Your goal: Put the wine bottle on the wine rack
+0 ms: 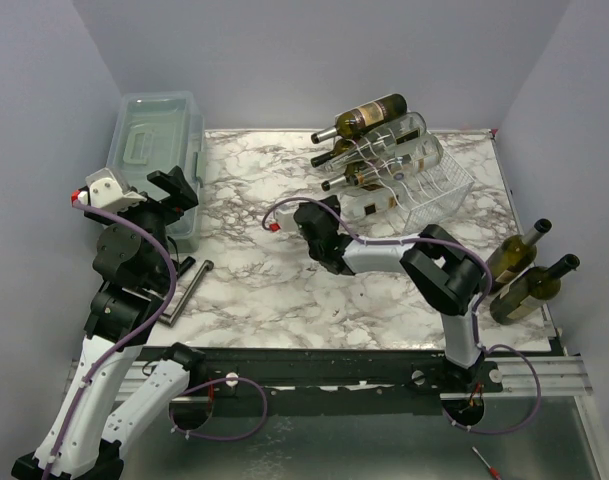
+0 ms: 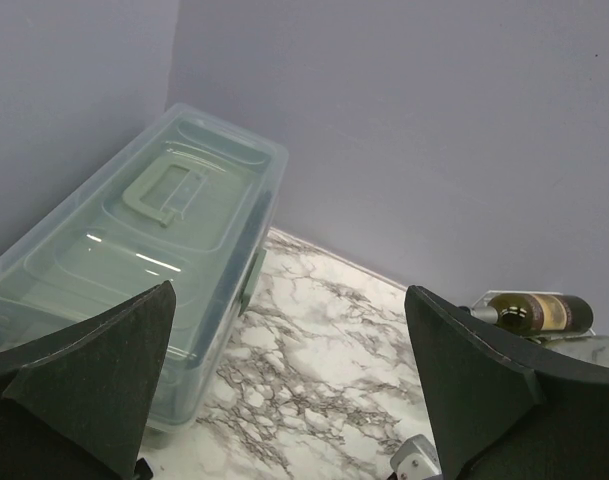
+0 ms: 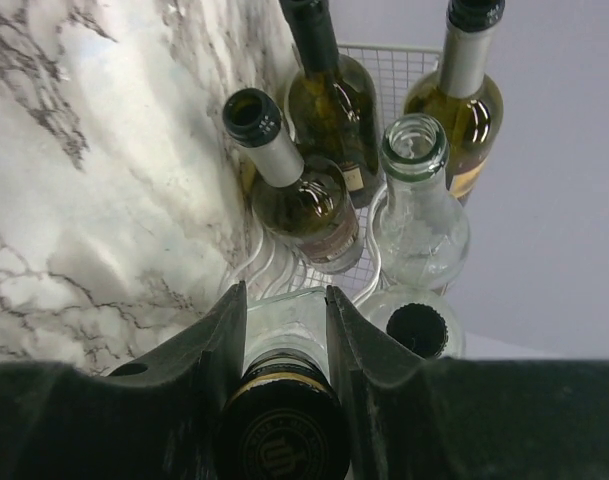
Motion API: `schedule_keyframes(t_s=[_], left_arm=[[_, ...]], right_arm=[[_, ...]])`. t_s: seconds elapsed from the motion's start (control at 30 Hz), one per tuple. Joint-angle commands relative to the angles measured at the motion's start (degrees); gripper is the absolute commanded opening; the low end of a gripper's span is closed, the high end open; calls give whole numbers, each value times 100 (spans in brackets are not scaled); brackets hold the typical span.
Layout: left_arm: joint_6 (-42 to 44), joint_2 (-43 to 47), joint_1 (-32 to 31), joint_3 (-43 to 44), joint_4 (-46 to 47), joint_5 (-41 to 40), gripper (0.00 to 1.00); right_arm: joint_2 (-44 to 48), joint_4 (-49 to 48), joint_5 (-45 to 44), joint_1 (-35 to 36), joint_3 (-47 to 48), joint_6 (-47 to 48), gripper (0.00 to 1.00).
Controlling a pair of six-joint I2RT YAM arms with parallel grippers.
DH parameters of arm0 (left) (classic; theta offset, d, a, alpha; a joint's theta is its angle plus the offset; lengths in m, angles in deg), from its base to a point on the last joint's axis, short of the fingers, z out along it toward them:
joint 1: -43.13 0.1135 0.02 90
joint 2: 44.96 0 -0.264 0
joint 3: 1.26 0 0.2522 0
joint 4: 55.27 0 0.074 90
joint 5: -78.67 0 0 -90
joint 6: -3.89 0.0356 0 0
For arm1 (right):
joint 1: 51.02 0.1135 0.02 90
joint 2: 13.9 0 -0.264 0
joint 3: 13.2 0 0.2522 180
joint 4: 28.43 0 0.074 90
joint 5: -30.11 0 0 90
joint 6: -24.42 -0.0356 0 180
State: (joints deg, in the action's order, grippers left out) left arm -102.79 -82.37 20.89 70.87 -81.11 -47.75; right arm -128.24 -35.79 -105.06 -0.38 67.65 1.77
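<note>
Pale lilac walls [image 1: 44, 100] close in a marble table [image 1: 254, 290]. At about one o'clock on it sits the white wire rack [image 1: 439, 195], sloped. The wine bottle [image 1: 372, 207] lies at the rack's near left edge, clear glass and dark-capped, with its neck pointing toward eight o'clock. The right gripper [image 1: 319, 225] has its jaws clamped on that neck just below the cap. In the wrist view the two fingers [image 3: 219, 340] press on either side of the glass. I cannot tell whether the body is fully bedded in a channel. Above it on the rack lie other bottles [image 1: 369, 120], necks pointing the same way. Between three and four o'clock, by the table's right edge, two dark bottles [image 1: 519, 255] rest side by side. At ten o'clock stands a lidded bin [image 1: 154, 135]. The left gripper [image 1: 174, 188] hangs over the bin's near end, jaws wide apart.
</note>
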Motion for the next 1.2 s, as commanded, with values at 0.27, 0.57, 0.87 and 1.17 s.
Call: schedule_keyframes(t_s=[0.27, 0.57, 0.87, 1.17], left_arm=[[7, 97, -73, -27, 30, 13, 99], [8, 113, -105, -28, 30, 7, 99], [8, 124, -122, -27, 26, 8, 99], [8, 123, -138, -26, 28, 4, 99]], right_arm=[[-281, -1285, -696, -430, -14, 1113, 1], [-340, -2160, -86, -611, -734, 1928, 1], [-469, -1968, 52, -859, -643, 1916, 1], [-608, -2656, 308, -1167, -776, 2397, 1]])
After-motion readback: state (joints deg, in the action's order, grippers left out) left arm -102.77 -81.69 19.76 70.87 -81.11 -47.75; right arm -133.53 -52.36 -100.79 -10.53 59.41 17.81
